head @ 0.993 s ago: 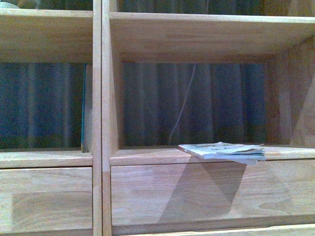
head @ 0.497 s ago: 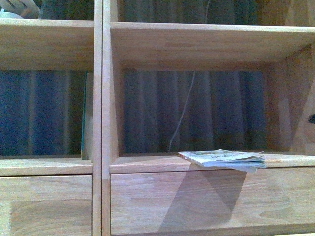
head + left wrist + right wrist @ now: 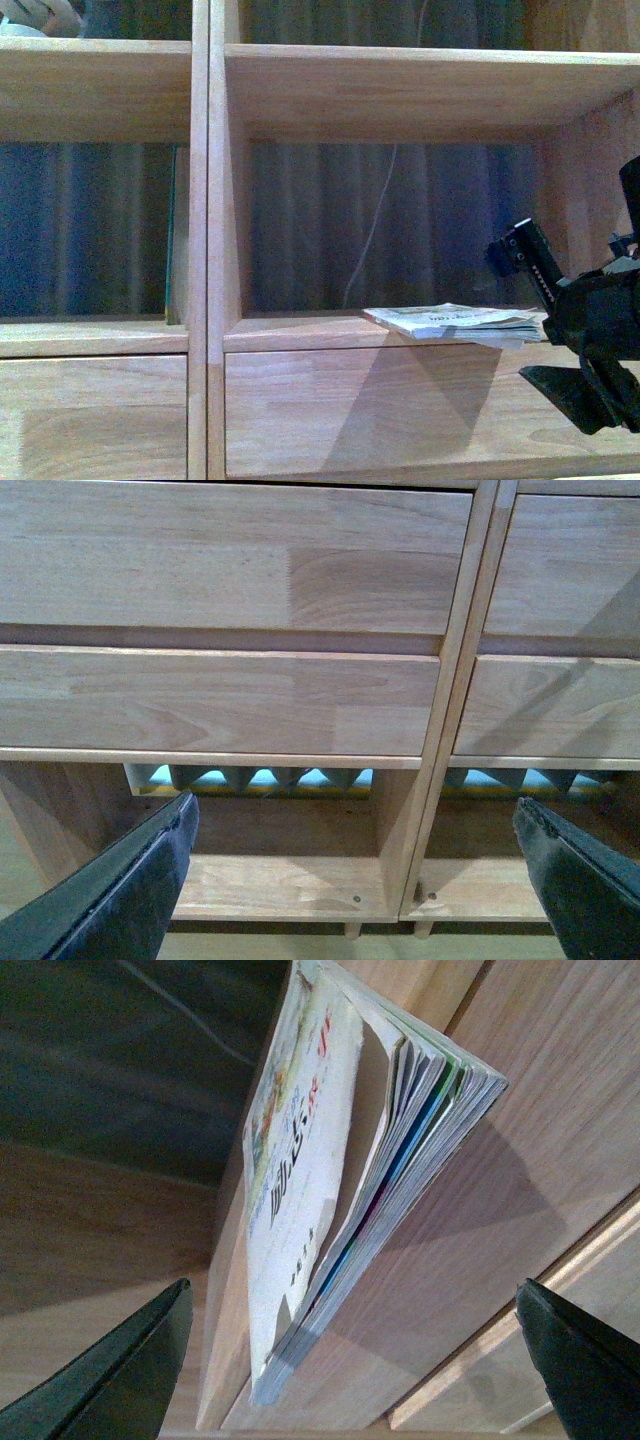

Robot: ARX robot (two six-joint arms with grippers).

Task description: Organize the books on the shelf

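The right tool (image 3: 520,315), black with two long fingers, enters the front view from the right edge. Its jaws are spread wide, one finger above the level of the shelf board and one below it, and they hold nothing. In the right wrist view the right tool (image 3: 352,1285) shows both fingertips far apart, with the book's page edge framed between them and farther off; no contact is visible.

That book, a thin white paperback with a colourful cover picture and red lettering (image 3: 455,320), lies flat on the bottom board of the right compartment. It sits just left of the tool, and its near edge juts out a little past the front of the board. Up close, the paperback (image 3: 300,1180) has slightly fanned pages.

The left tool (image 3: 354,802) appears only in its own wrist view. Its dark fingers are wide apart and empty, facing the plain drawer-like fronts low on the shelf (image 3: 230,690).

The large light natural-wood shelving unit (image 3: 400,90) fills the front view. In its left compartment a thin dark teal book (image 3: 175,235) stands upright against the divider. Through the open back hang a dark pleated curtain (image 3: 300,220) and a thin pale cord (image 3: 372,225).
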